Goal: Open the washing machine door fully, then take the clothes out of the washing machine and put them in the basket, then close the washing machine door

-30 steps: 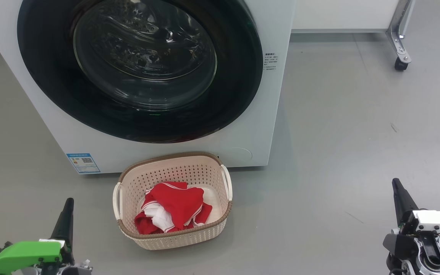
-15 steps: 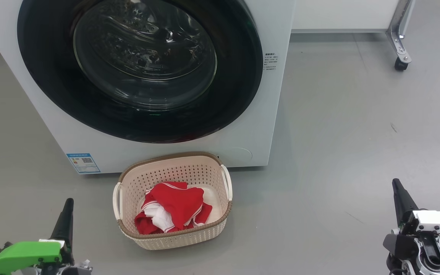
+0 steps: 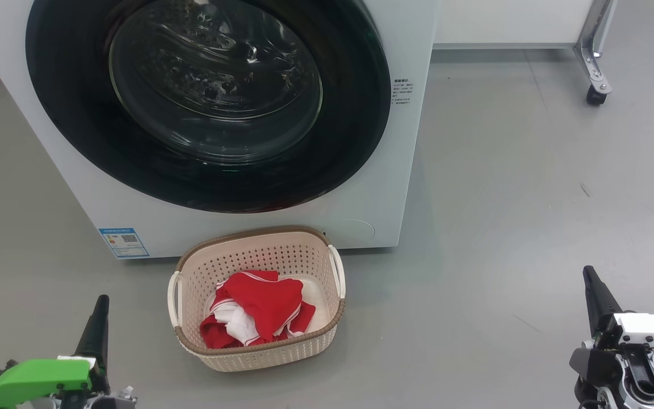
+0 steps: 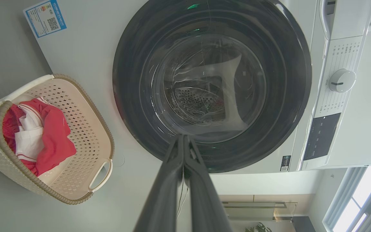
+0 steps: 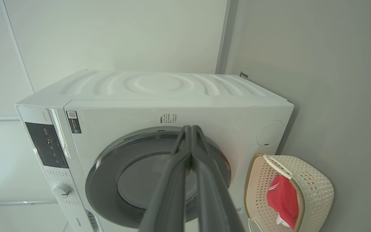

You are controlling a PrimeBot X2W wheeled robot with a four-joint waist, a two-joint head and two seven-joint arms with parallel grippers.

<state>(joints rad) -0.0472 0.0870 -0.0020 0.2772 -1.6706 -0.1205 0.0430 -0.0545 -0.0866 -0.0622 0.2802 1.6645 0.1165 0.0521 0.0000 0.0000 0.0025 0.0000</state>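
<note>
Door: the washing machine door (image 3: 208, 102) sat shut against the front of the washing machine (image 3: 386, 187); its glossy black rim ringed the clear glass bowl, and the steel drum showed dimly through it
Machine: white, standing on the grey floor (image 3: 503, 170); a blue label (image 3: 124, 242) sat near its bottom corner, on the robot's left; small printed text sat just right of the door; a round dial (image 4: 341, 80) showed on the control strip
Basket: the basket (image 3: 327, 332) stood upright on the floor just in front of the machine, below the door
Clothes: the clothes (image 3: 264, 307) lay bunched inside the basket, red with white trim, below the brown rim
Left end effector: the left end effector (image 3: 101, 301) had its two dark fingers pressed together on nothing; it hung low, left of the basket and clear of it
Right end effector: the right end effector (image 3: 590, 275) was likewise pinched closed and empty-handed; it hung well apart from the basket, on the right
Background: a metal leg with a caster wheel (image 3: 595, 94) stood beyond the machine, on the right
</note>
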